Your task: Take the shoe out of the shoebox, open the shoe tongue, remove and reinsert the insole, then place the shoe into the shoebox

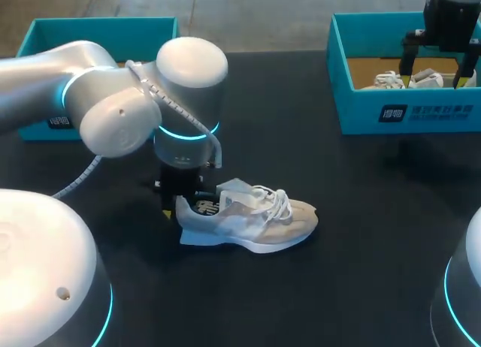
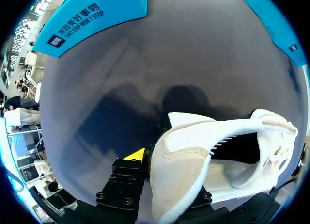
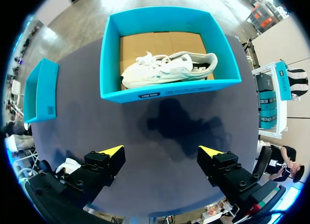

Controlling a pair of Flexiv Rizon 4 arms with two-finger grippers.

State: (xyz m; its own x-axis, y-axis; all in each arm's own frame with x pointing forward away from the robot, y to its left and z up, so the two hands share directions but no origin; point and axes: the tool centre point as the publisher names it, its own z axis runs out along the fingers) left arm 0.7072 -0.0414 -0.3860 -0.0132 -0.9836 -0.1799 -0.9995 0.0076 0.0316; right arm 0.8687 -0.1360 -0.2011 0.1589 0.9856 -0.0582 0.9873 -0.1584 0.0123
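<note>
From above, the shoe (image 1: 248, 219) stands on its sole on the desk (image 1: 361, 212). My left arm (image 1: 113, 107) comes down at its heel and hides the contact. My right arm (image 1: 451, 16), cut off at the edge, hangs in front of the shoebox (image 1: 406, 110). At the left wrist, my left hand (image 2: 167, 185) is clamped on the heel: one yellow tip (image 2: 137, 154) presses it, and the heel hides the other. At the right wrist, my right hand (image 3: 162, 153) is spread wide over bare desk, and a second shoe (image 3: 167, 69) lies in the shoebox ahead.

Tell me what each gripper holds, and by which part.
The left gripper clamps the shoe by its heel; the right gripper is open, holding nothing.
</note>
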